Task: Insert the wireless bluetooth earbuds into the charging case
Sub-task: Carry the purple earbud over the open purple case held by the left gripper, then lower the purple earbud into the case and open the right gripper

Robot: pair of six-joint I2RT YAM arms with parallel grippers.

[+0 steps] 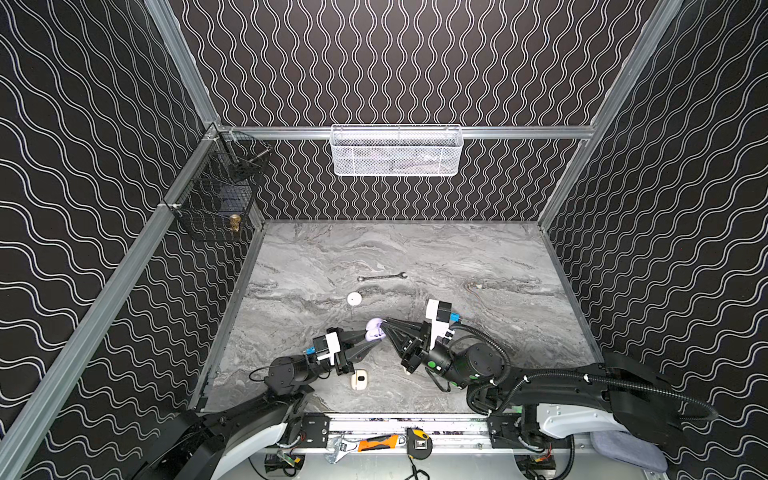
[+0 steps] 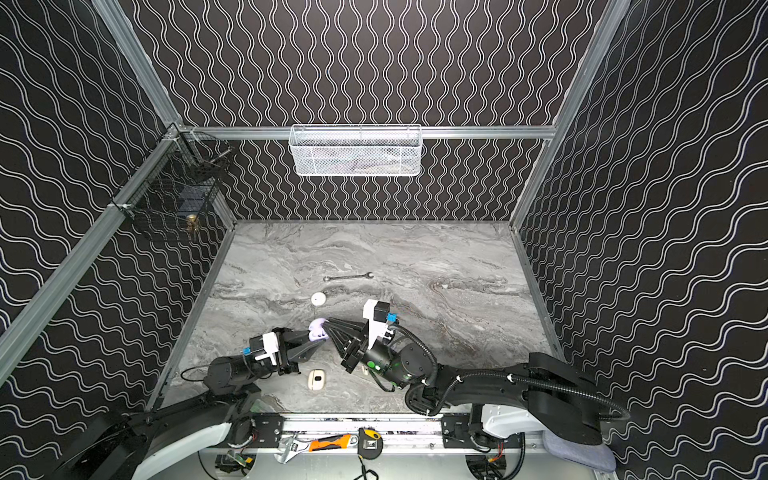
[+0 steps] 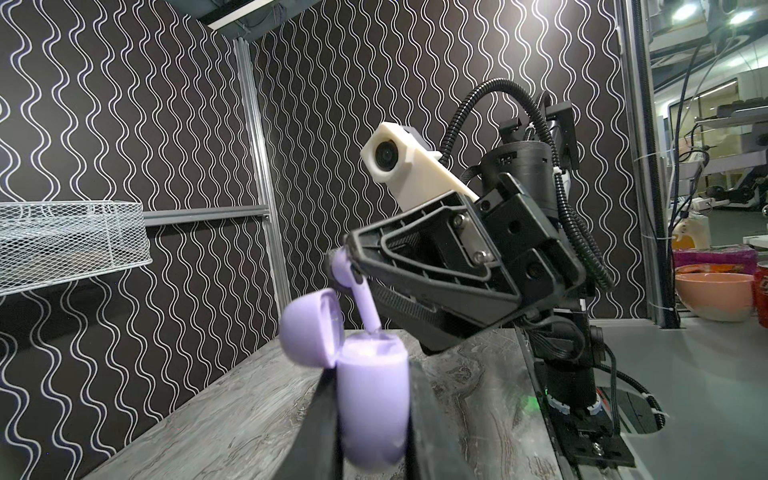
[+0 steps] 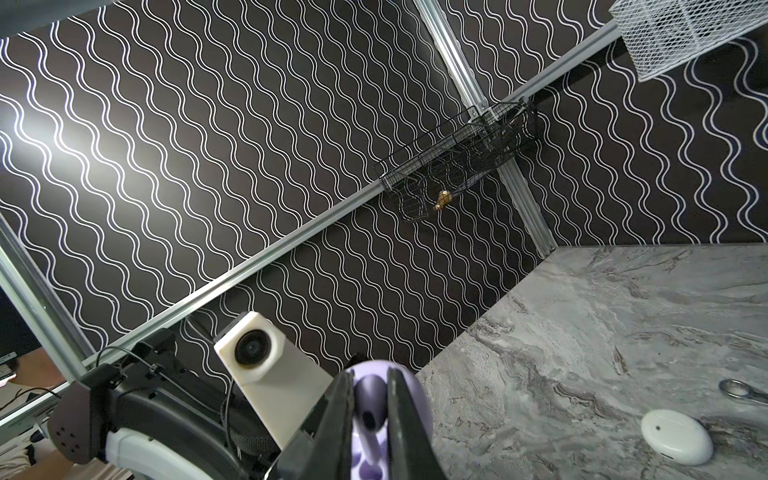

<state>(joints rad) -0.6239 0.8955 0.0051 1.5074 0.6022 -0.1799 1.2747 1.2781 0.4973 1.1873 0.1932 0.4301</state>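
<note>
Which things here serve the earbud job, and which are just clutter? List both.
Job: lavender charging case, lid open, in the left tool; lavender earbud, pinched by the right tool, stem at the case's mouth.
Lying about: steel wrench; round white case; cream case; white mesh basket; black wire basket.

Counted from the bench (image 1: pixel 519 291) middle: 1 to 3 o'clock is left wide open. At 12, passage is narrowed by the wrench (image 1: pixel 382 277); at 10 a white round case (image 1: pixel 354 299) is parked; at 7 a cream case (image 1: pixel 359 380) is set between both arms.
</note>
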